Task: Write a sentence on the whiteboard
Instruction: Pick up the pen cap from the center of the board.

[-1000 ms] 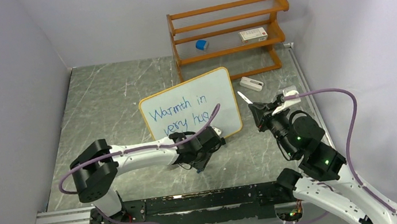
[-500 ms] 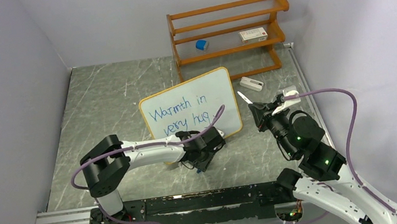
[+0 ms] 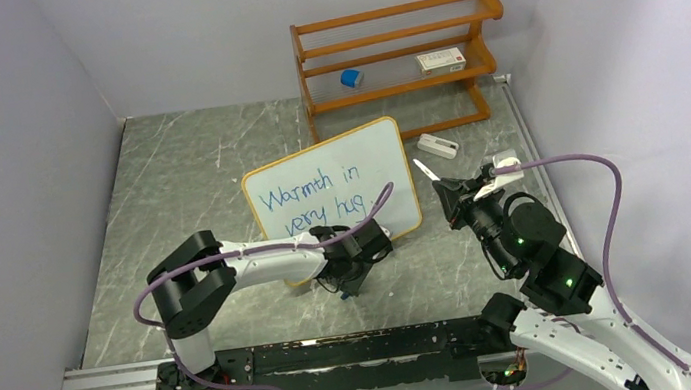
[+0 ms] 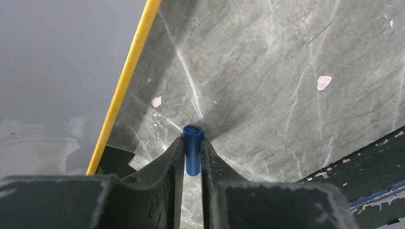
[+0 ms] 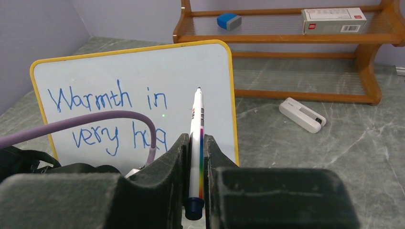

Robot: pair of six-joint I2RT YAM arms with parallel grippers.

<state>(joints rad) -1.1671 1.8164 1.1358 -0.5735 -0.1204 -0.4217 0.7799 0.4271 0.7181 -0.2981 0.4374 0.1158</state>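
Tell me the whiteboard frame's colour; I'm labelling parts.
The whiteboard frame is yellow; right wrist view best.

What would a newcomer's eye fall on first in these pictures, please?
A whiteboard with blue writing stands mid-table. To its right, the right gripper holds a marker pointing toward it. The left gripper, at the board's near edge, pinches a small blue cap.

Pretty sure I'm driving a lab test cell here: blank grey walls [image 3: 3, 149] boxing in a marble-look table [image 3: 186, 165], robot arms [image 3: 249, 261] bolted to an aluminium rail [image 3: 95, 389].
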